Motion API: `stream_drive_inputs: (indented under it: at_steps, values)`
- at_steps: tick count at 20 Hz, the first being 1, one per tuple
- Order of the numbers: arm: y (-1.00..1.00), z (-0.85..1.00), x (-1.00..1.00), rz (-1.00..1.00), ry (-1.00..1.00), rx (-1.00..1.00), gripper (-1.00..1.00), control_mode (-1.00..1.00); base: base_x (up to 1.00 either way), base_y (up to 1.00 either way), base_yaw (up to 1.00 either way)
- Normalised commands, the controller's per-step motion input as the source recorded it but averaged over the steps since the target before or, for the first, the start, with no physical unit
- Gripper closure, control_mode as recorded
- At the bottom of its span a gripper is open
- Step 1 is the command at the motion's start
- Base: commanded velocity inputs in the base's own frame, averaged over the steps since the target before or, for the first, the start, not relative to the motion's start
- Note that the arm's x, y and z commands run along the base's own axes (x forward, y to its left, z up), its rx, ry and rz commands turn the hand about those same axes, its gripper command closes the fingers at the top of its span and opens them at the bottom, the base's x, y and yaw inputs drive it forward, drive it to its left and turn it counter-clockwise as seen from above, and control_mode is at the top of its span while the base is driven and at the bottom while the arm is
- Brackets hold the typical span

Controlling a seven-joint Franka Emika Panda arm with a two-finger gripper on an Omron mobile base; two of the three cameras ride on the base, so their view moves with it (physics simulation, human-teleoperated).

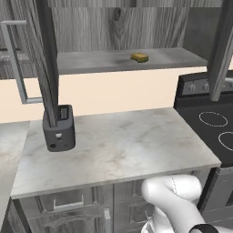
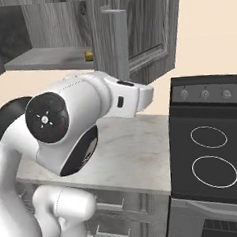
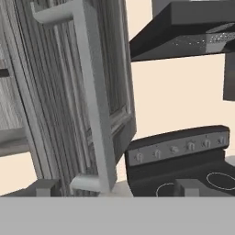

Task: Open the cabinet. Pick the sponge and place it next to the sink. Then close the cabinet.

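Spread fingers (image 3: 114, 187) straddle the open cabinet (image 3: 87, 92) door's silver handle (image 3: 94, 98) without gripping it, while the yellow sponge (image 1: 139, 57) lies well apart on the cabinet shelf (image 1: 100, 61).

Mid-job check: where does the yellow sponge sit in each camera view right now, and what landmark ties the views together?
Left base view: the sponge lies on the open cabinet's shelf, upper middle, right of centre.
Right base view: a small yellow spot at the shelf's right end, upper left, beside the open right door.
Hand view: not in it.
Shared landmark: the black stove, on the right in every view.
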Motion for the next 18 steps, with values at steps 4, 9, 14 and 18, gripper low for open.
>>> stream_drive_inputs:
  at_steps: [4,9,14,18]
  values:
    - [0.34,0.15,-0.91,0.07,-0.03,0.0,-1.0,-1.0,0.0,0.0,0.0]
    - [0.58,0.03,-0.61,0.05,0.0,-0.02,-1.0,-1.0,0.0,0.0,0.0]
    - [0.73,0.08,-0.45,0.01,0.0,-0.06,-1.0,-1.0,0.0,0.0,0.0]
    - [0.93,0.0,-0.09,0.0,0.09,-0.09,-1.0,-1.0,0.0,0.0,0.0]
